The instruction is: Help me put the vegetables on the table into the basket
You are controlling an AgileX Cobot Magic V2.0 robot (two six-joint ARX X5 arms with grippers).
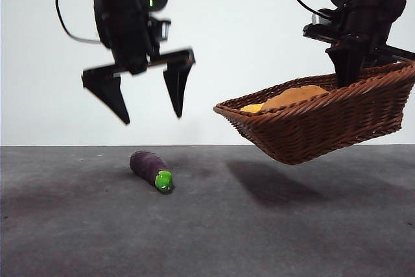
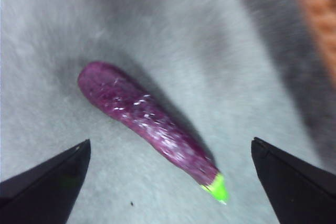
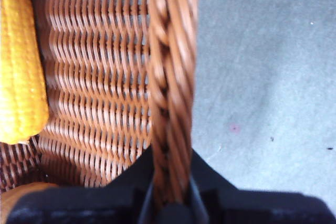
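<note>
A dark purple eggplant-like vegetable (image 1: 150, 169) with a green tip lies on the grey table (image 1: 259, 238); it also shows in the left wrist view (image 2: 147, 124). My left gripper (image 1: 149, 98) hangs open above it, jaws wide apart. My right gripper (image 1: 347, 69) is shut on the braided rim (image 3: 170, 103) of the wicker basket (image 1: 324, 124) and holds it tilted in the air at the right. Inside the basket lie the tan-brown lump (image 1: 295, 96) and the bumpy yellow vegetable (image 1: 253, 108), which also shows in the right wrist view (image 3: 18, 66).
The basket's shadow falls on the table (image 1: 272, 180) below it. A plain white wall stands behind the table.
</note>
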